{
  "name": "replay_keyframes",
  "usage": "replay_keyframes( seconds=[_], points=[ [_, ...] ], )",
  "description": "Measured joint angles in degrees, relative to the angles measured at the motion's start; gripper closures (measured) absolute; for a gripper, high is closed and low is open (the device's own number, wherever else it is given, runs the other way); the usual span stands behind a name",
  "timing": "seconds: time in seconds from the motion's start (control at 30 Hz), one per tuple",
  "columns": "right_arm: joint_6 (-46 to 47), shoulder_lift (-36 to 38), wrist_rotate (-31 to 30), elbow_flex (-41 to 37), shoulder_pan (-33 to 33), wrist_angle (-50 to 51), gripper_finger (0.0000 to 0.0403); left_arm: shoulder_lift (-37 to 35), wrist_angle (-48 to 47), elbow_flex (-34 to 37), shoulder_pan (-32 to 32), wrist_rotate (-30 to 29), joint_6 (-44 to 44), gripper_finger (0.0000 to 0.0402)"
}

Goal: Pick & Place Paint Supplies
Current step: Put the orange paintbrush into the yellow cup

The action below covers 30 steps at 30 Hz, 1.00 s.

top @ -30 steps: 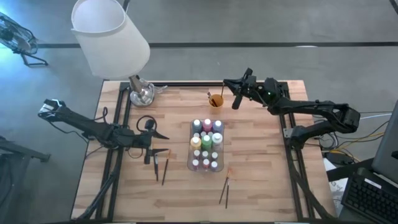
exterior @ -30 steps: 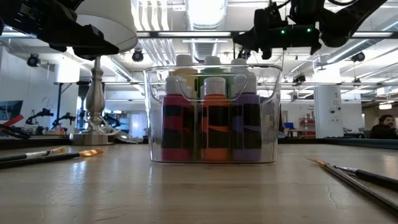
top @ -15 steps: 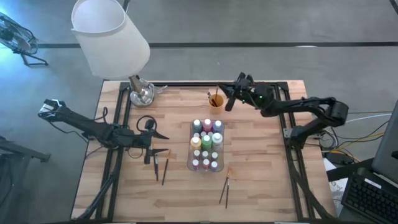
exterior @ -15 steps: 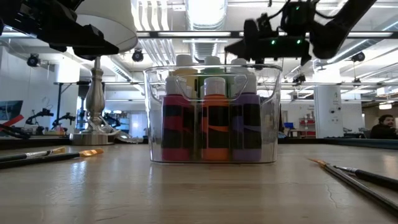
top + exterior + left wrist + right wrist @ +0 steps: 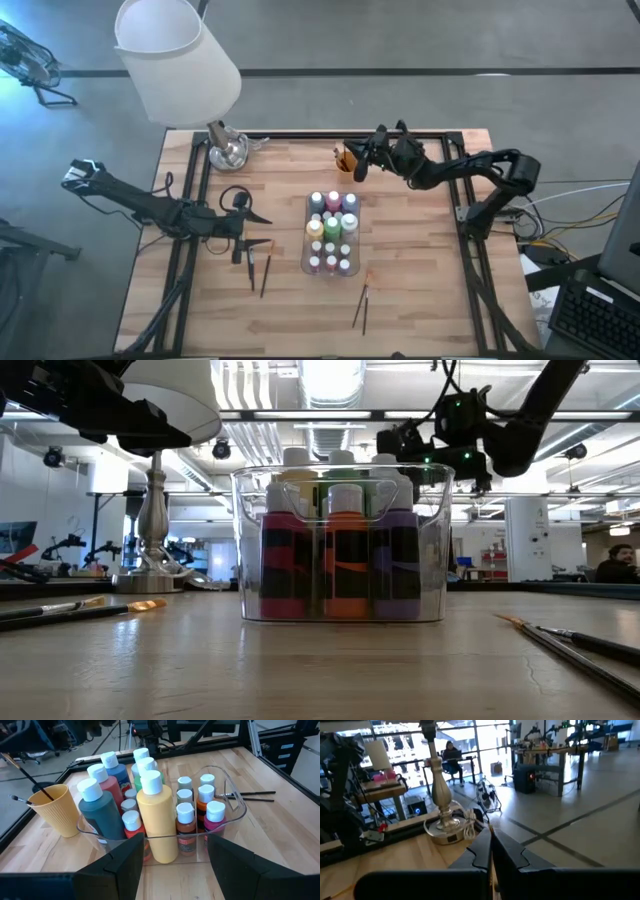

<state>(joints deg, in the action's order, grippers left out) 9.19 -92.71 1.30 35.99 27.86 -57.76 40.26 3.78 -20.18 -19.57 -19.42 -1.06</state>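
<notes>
Right gripper (image 5: 362, 165) sits just beside the orange cup (image 5: 347, 160) at the far edge of the table, fingers pressed together; a thin reddish sliver shows between them in the right wrist view, possibly a brush handle, hard to confirm. The cup lies lower than those fingers, so the coming move likely turns on lining a near-upright brush over its mouth. Right arm is clearly the nearer one. Left gripper (image 5: 243, 230) waits left of the clear tray (image 5: 306, 262), fingers spread, holding nothing.

Counts:
- paint bottles (image 5: 331, 229) in tray: about fifteen, upright, caps up
- brushes (image 5: 345, 157) standing in cup: two
- brushes (image 5: 258, 270) lying left of tray: two, long axes running near-to-far
- brushes (image 5: 361, 307) lying near-right of tray: two, same lie
</notes>
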Motion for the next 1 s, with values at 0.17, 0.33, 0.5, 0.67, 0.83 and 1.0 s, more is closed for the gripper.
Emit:
replay_keyframes(
  seconds=[0.17, 0.33, 0.5, 0.67, 0.83, 1.0],
  points=[
    [0.97, -2.20, 0.01, 0.00, -0.09, 0.12, 0.0395, 0.00, -0.01, -0.01, -0.01, -0.01, 0.00, 0.0179],
    [1.41, -3.61, 0.04, 0.00, -0.15, 0.39, 0.0395, 0.01, -0.01, -0.02, -0.01, -0.01, 0.01, 0.0179],
    [2.04, -4.82, 0.05, 0.00, -0.15, 0.61, 0.0395, -0.01, -0.01, -0.02, 0.00, -0.02, 0.00, 0.0179],
    [2.04, -5.60, 0.04, 0.00, -0.11, 2.05, 0.0394, 0.01, -0.01, 0.00, -0.02, -0.01, 0.00, 0.0179],
    [2.70, -5.53, 0.09, 0.00, -0.11, 4.04, 0.0394, 0.01, -0.01, -0.02, -0.02, -0.02, 0.00, 0.0179],
    [2.67, -5.50, 0.15, 0.00, -0.11, 4.29, 0.0394, -0.01, -0.01, 0.00, 0.00, -0.02, 0.00, 0.0179]
  ],
)
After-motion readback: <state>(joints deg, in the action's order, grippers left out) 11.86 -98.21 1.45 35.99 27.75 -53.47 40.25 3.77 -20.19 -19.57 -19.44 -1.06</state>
